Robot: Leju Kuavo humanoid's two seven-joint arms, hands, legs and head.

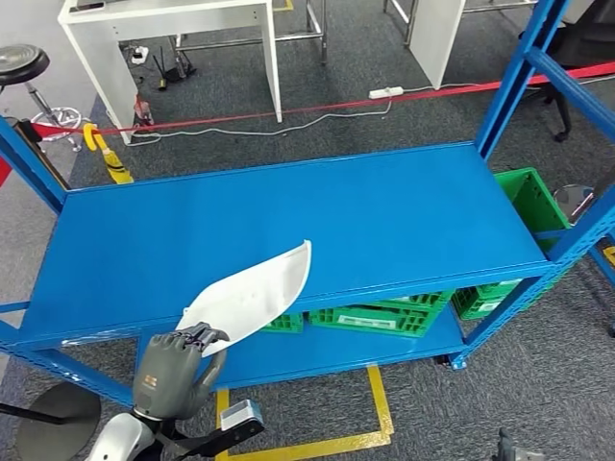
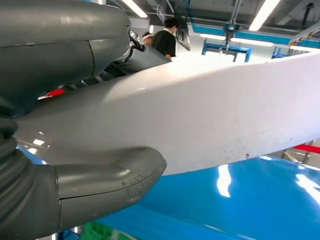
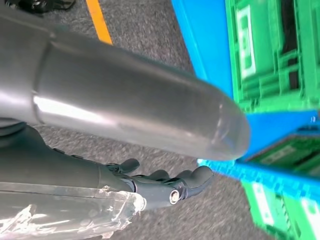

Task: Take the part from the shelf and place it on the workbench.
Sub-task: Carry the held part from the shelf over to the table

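The part (image 1: 250, 294) is a long, curved white shell. It juts out over the front edge of the blue shelf (image 1: 377, 211), its far tip above the shelf board. My left hand (image 1: 174, 363) grips its near end from below, in front of the shelf. In the left wrist view the thumb (image 2: 113, 177) presses under the white part (image 2: 211, 115) and the fingers wrap over it. My right hand (image 3: 166, 185) hangs low beside the shelf's lower level with its fingers stretched out and nothing in them.
Green crates (image 1: 377, 315) sit on the lower shelf level, with another (image 1: 533, 206) at the right end. Blue uprights (image 1: 519, 72) frame the shelf. A white table (image 1: 174, 29) stands behind. Yellow floor tape (image 1: 381, 403) runs in front. People (image 2: 166, 37) stand far off.
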